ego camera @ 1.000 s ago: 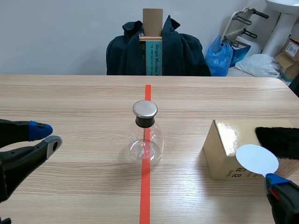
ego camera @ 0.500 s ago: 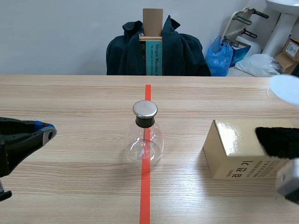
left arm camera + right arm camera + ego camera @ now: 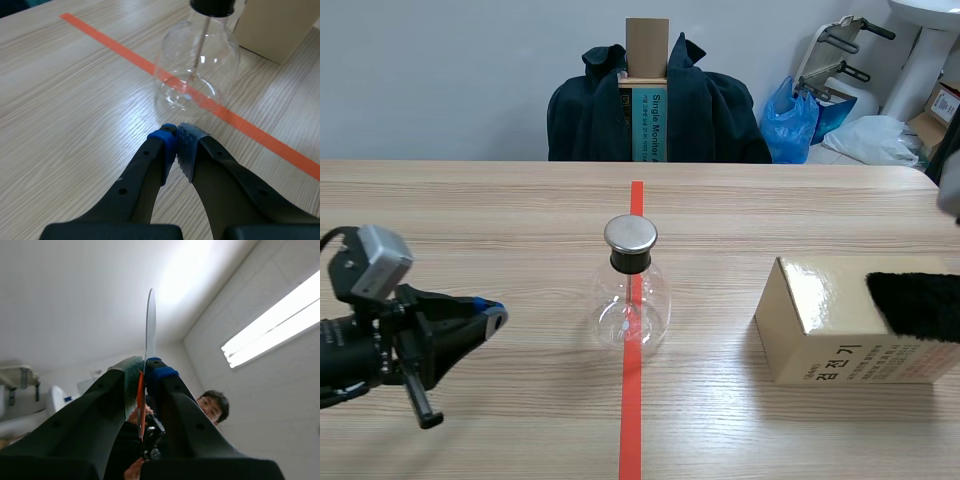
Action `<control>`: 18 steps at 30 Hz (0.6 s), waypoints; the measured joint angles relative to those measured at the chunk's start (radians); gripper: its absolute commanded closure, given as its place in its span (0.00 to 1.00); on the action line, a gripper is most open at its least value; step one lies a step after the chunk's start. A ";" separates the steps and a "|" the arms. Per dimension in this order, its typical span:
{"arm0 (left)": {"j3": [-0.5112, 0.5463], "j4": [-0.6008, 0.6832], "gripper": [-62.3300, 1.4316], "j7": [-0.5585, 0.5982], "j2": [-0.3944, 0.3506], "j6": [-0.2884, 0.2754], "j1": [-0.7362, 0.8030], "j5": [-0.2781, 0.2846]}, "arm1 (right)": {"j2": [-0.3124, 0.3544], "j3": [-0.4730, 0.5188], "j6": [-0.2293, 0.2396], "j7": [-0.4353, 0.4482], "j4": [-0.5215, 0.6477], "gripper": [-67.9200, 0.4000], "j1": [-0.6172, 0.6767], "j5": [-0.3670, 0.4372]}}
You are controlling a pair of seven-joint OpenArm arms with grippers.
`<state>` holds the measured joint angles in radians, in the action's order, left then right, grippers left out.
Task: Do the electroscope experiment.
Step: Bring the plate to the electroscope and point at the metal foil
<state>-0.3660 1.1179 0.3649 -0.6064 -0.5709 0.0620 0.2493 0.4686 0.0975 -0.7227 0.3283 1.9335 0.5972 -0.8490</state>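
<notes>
The electroscope, a clear glass flask (image 3: 631, 305) with a metal cap (image 3: 630, 233) and black stopper, stands on the red tape line mid-table. My left gripper (image 3: 488, 317) lies low to the flask's left, shut on nothing. In the left wrist view the flask (image 3: 197, 70) is just ahead of the closed left gripper (image 3: 175, 134). My right gripper (image 3: 144, 365) points up at the ceiling, shut on a thin white disc (image 3: 150, 325) seen edge-on, with an orange strip at its base. Only a sliver of the right arm (image 3: 950, 165) shows in the scene view.
A tan cardboard box (image 3: 840, 325) sits at the right with a black furry piece (image 3: 918, 305) on top. Behind the table is a chair draped with a dark jacket (image 3: 655, 105). A person (image 3: 212, 405) appears beyond my raised right gripper.
My left gripper has shut and slid right toward the flask. The right arm lifted the white disc from beside the box up and out of the scene view.
</notes>
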 measured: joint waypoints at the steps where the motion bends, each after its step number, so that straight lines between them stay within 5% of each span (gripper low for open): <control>1: -0.020 -0.015 0.93 0.004 0.016 0.000 -0.015 -0.008 | 0.000 0.002 0.000 0.000 0.011 0.98 -0.011 0.005; 9: -0.105 -0.112 0.93 0.022 0.137 0.002 -0.096 -0.076 | 0.000 0.005 -0.002 0.000 0.039 0.98 -0.036 0.020; 18: -0.111 -0.179 0.93 0.023 0.200 0.099 -0.132 -0.089 | 0.000 0.005 0.017 0.008 0.039 0.98 -0.037 0.019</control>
<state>-0.4774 0.9394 0.3882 -0.4068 -0.4721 -0.0696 0.1604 0.4686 0.1028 -0.7059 0.3367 1.9720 0.5602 -0.8295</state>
